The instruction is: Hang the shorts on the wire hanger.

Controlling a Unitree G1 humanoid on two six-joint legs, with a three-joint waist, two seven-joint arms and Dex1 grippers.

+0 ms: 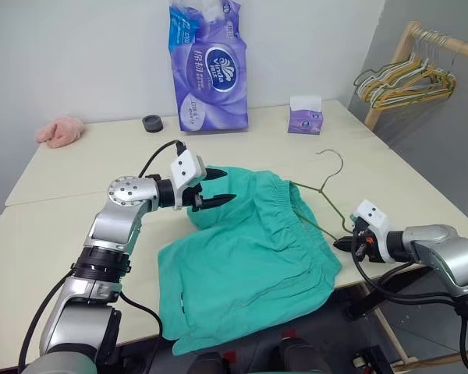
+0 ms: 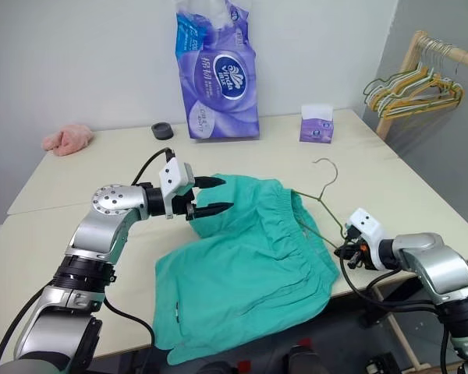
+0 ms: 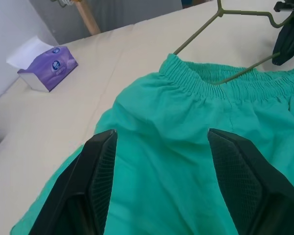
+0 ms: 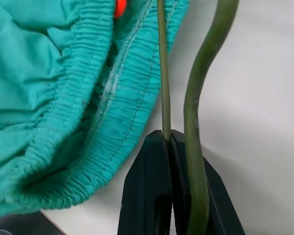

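The cream bench carries everything, and the largest thing on it is the shorts, a loose teal-green spread lying at about 6 o'clock from the bench's middle, the leg hems drooping over the near edge and the gathered waistband turned toward 2 o'clock. At 12 o'clock near the wall stands a tall purple tissue pack, with a small purple tissue box at 1 o'clock, a pink cloth at 10 o'clock and a little black cap at 11 o'clock; off the bench at 2 o'clock a wooden rack holds bunched hangers. The wire hanger lies at 3 o'clock, its hook pointing away toward 12 o'clock and one lower part threaded into the waistband opening. The left end effector hovers spread over the upper edge of the shorts, holding nothing. The right end effector is pressed together, pinching the wire hanger at the bench's near right edge. The risk I see: the wire is thin and springy, so it could twist or slip in that narrow pinch, and if the hanger is dragged while the cloth lies unheld, the waistband may bunch or slide off the wire, or the whole garment may follow its overhanging hems off the bench.
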